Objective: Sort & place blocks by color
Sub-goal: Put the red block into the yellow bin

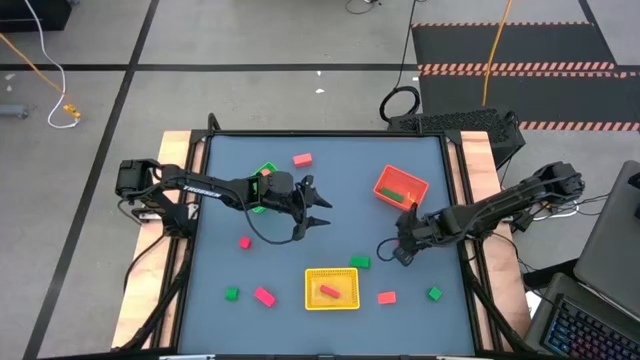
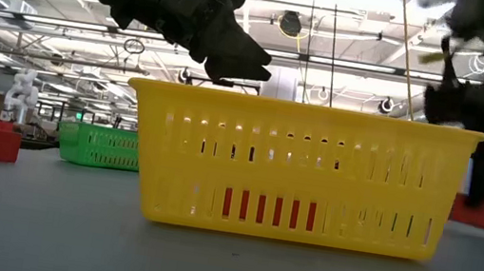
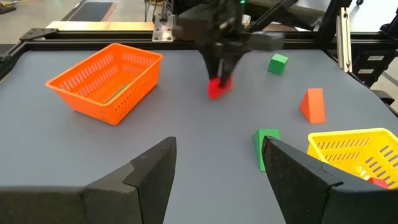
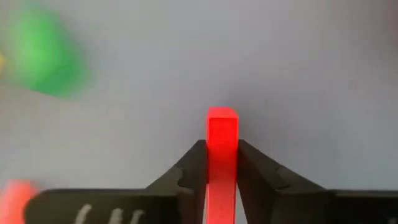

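One red block [image 4: 222, 149] sits pinched between the right gripper's [image 1: 403, 252] fingers, which are closed on its two flat sides w/ the top end poking out past the tips. Looks light, rigid, prob. smooth-faced; a squeeze on opposite flat faces near mid-length should hold, though a grip so near one end could let it pivot.

Left gripper [image 1: 318, 207] hangs open over the surface [image 1: 330, 190] centre, holding nothing.

Other blocks lie scattered: pink [image 1: 302, 159] at 12 o'clock, green [image 1: 434, 294] and salmon [image 1: 386, 297] at 5, green [image 1: 360, 262] just right of the yellow tray [image 1: 332, 288], which is at 6, red [image 1: 245, 242] at 8, green [image 1: 232, 294] and pink [image 1: 264, 296] at 7.

Red tray [image 1: 400, 187] is just beside the right gripper toward 1 o'clock w/ open room between; its rim needs clearing on the way in. Green tray [image 1: 262, 172] is mostly hidden under the left arm at 10 to 11 o'clock. Surface edges are well off.
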Tool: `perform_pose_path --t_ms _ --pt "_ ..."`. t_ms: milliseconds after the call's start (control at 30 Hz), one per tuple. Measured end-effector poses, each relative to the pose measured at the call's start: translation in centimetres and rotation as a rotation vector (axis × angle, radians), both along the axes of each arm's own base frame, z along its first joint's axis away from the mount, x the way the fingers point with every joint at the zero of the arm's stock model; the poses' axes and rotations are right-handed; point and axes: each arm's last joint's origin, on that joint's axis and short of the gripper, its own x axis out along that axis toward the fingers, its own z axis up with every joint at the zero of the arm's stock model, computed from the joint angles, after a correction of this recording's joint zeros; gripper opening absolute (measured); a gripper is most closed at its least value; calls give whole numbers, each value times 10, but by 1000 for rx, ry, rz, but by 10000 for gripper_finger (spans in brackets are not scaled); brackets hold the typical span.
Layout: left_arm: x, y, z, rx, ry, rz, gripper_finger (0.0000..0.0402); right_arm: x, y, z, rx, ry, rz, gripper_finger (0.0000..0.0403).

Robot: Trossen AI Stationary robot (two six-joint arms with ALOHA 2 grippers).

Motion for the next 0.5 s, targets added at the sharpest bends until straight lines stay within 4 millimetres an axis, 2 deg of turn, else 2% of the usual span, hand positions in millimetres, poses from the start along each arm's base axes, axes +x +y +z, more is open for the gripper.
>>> perform_pose_path --t_ms 133,233,500 --pt "0 0 0 0 0 1 239 22 6 18 -3 -318 110 48" --pt "0 0 0 0 0 9 239 33 9 29 -12 -482 170 48" --pt "0 0 0 -27 5 26 239 49 14 41 -58 -691 260 48"
